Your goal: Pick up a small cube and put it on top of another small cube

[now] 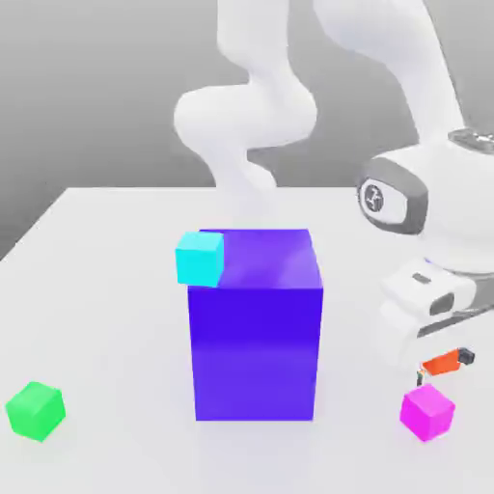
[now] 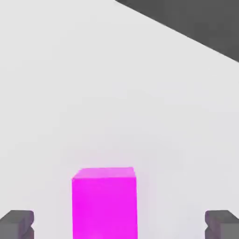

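Note:
The small magenta-pink cube (image 1: 427, 412) rests on the white table near its front edge, at the exterior view's right, well apart from the big blue-purple block (image 1: 256, 333). My gripper (image 1: 436, 369) hangs just above and behind it. In the hand view the cube (image 2: 104, 203) stands between my two dark fingertips (image 2: 18, 224), which are spread wide and touch nothing, so the gripper (image 2: 119, 227) is open. A small orange-red cube (image 1: 444, 364) peeks out from under the white hand, mostly hidden.
A cyan cube (image 1: 201, 258) shows at the big block's upper corner on the exterior view's left. A green cube (image 1: 36, 410) lies at the front left. The table (image 1: 106, 318) spreads wide between them.

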Robot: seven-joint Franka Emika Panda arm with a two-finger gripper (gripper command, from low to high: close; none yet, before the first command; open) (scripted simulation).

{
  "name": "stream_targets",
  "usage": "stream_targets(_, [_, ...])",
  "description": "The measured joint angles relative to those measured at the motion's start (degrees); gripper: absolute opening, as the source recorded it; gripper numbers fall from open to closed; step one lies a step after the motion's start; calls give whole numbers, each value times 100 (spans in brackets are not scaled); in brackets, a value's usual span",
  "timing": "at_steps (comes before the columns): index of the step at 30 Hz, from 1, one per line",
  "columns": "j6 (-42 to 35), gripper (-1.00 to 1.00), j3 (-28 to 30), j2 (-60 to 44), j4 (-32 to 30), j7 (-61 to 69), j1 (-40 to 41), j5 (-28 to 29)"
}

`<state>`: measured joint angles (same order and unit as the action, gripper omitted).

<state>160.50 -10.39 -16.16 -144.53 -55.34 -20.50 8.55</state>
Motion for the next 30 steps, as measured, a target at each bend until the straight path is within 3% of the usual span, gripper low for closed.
stream_targets(3, [478, 0, 289, -618, 119, -197, -247, 256])
stream_targets(4, [572, -100, 348, -736, 144, -231, -298, 297])
stream_targets(11, [563, -100, 340, -724, 141, -238, -292, 305])
stream_targets(16, [-141, -100, 11, 180, -54, 96, -48, -137])
stream_targets(30, [-785, -100, 1896, 785, -19, 702, 2271, -949])
